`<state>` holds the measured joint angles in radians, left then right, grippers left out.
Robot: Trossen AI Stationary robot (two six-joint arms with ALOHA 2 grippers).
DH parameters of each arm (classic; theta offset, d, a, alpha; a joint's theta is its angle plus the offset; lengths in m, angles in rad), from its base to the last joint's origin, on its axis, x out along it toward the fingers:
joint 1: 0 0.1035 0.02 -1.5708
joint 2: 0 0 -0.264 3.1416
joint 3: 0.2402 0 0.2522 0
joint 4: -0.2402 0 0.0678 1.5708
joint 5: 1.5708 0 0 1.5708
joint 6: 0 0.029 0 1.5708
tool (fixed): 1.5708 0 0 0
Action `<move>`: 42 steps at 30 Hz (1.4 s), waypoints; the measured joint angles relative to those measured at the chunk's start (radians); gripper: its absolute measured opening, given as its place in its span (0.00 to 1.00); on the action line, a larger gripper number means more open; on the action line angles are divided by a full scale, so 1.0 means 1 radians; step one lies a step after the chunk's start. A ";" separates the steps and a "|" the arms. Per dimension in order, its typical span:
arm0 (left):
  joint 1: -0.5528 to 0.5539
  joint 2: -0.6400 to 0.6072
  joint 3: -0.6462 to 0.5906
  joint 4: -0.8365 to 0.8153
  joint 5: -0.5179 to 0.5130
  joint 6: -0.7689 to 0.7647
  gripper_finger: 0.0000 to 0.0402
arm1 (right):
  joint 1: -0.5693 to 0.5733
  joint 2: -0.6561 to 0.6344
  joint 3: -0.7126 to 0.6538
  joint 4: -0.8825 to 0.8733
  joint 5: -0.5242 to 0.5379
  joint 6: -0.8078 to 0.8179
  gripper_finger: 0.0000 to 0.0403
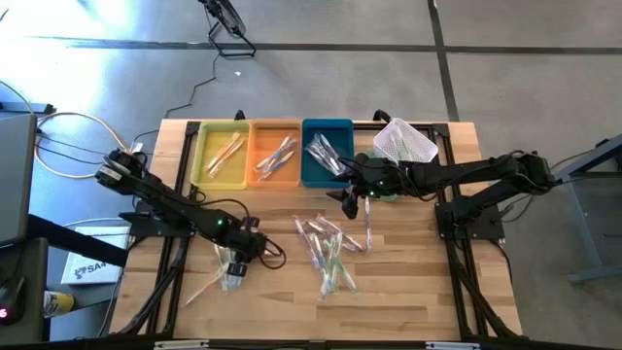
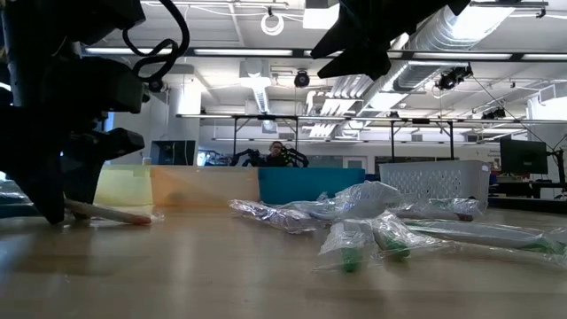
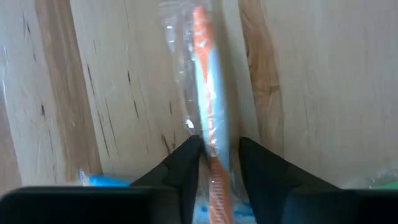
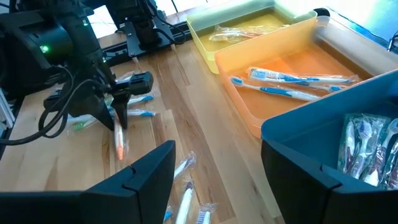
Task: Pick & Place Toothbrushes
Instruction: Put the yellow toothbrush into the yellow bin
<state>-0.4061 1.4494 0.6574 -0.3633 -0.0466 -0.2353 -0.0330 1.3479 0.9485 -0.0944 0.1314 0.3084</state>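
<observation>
Yellow rectangular tray (image 1: 221, 156), orange rectangular tray (image 1: 275, 156) and blue rectangular tray (image 1: 327, 154), upper centre, hold wrapped toothbrushes. The left gripper (image 3: 214, 163) narrowly pinches an orange-handled wrapped toothbrush (image 3: 205, 106); the right gripper (image 4: 214, 163) is partly open.

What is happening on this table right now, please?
A two-armed robot is sorting wrapped toothbrushes into trays. The left gripper is near the front left of the wooden table, its fingers on either side of an orange-handled toothbrush in a clear wrapper. The right gripper is open and hangs by the blue tray, holding nothing. The yellow tray, orange tray and blue tray already contain toothbrushes, while a loose pile lies in the middle of the table.
</observation>
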 joint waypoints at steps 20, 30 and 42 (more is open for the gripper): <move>0.029 -0.051 0.095 -0.100 -0.049 0.094 0.04 | 0.000 -0.003 0.000 -0.017 -0.092 -0.052 0.57; 0.250 -0.171 0.277 -0.231 -0.102 0.389 0.05 | 0.000 -0.067 0.000 -0.036 -0.191 -0.053 0.57; 0.545 -0.239 0.586 -0.188 -0.017 0.680 0.05 | 0.000 -0.170 0.001 -0.043 -0.230 -0.155 0.57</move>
<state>0.1386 1.2106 1.2431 -0.5514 -0.0638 0.4447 -0.0334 1.1778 0.9493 -0.1375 -0.0986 0.1539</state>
